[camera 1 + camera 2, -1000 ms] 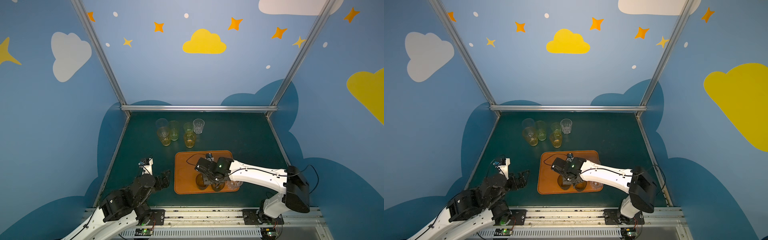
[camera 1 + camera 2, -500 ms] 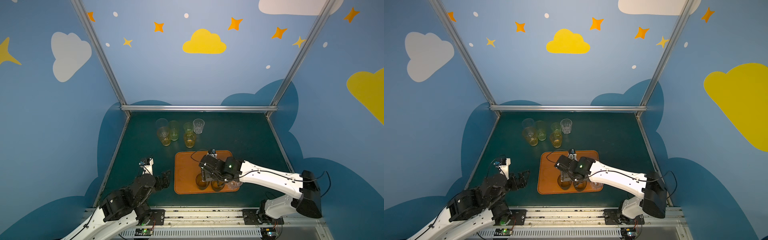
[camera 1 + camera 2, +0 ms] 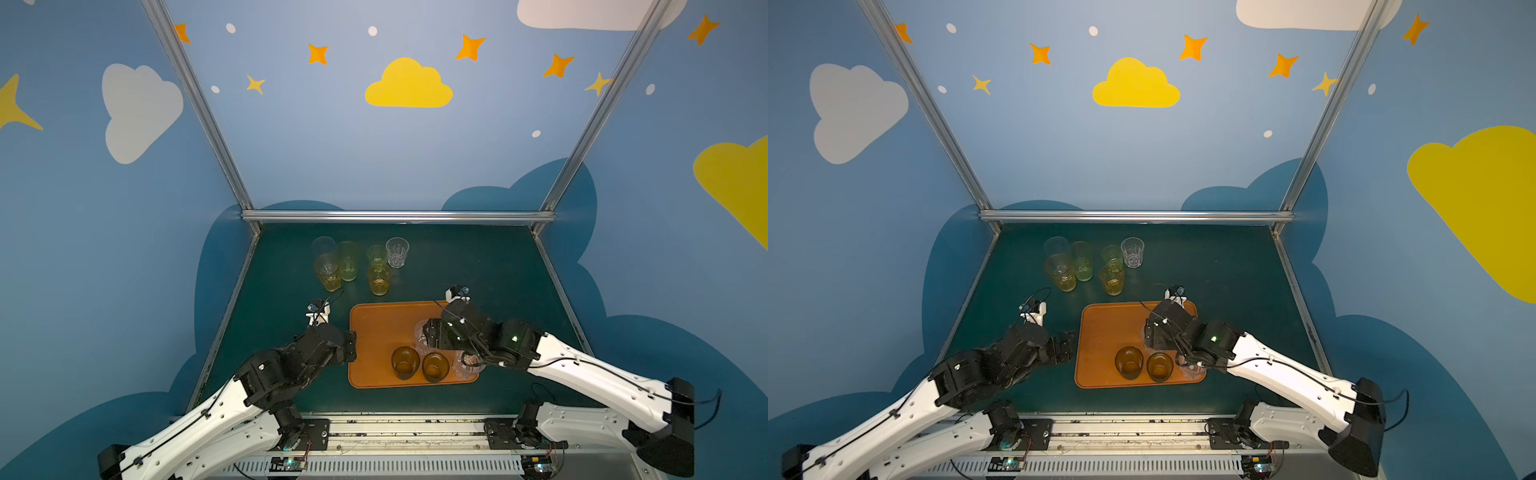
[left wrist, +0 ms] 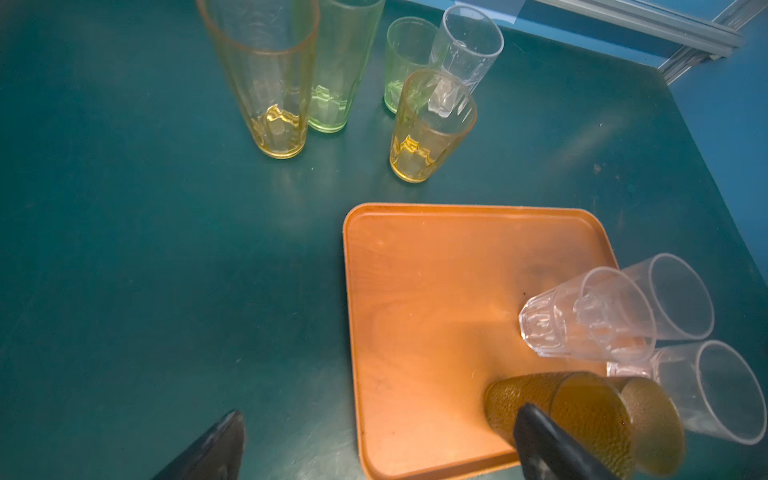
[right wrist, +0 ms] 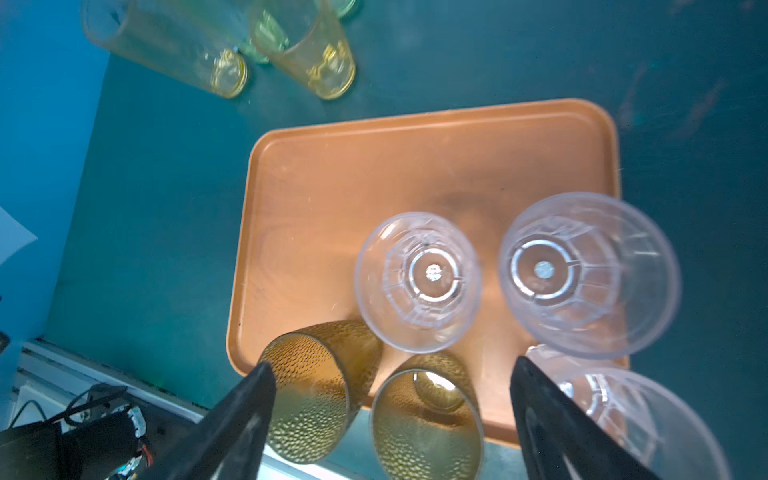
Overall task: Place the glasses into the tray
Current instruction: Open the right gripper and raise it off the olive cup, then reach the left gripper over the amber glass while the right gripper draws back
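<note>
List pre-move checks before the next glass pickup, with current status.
1. Right claw open, holding nothing: ok.
2. Right claw raised clear of the brown glass beneath it: ok.
3. Left claw open and empty, at the tray's left edge: ok.
4. Five glasses on the tray upright: ok.
5. Bare tray space for more: ok; in both top views its left part is free.
6. All glasses on the tray: not ok; six glasses stand on the table behind it.
</note>
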Controlling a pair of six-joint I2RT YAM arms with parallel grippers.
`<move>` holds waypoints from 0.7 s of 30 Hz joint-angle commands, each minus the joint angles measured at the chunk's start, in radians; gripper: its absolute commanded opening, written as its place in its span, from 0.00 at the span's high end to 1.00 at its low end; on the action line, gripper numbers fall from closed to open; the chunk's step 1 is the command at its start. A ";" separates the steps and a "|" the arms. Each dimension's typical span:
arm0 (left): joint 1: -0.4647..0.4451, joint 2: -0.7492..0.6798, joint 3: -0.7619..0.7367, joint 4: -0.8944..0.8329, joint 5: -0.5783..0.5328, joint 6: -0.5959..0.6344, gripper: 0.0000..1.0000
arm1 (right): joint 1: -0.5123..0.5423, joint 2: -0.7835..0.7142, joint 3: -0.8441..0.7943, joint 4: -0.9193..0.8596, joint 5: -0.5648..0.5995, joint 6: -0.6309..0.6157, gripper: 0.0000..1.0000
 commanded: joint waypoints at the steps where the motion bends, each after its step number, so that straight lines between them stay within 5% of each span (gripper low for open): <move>1: 0.027 0.077 0.035 0.074 0.032 0.007 0.00 | -0.038 -0.096 -0.065 0.050 -0.012 -0.052 0.13; 21: 0.257 0.523 0.266 0.267 0.259 0.083 0.00 | -0.181 -0.436 -0.337 0.130 -0.130 -0.103 0.13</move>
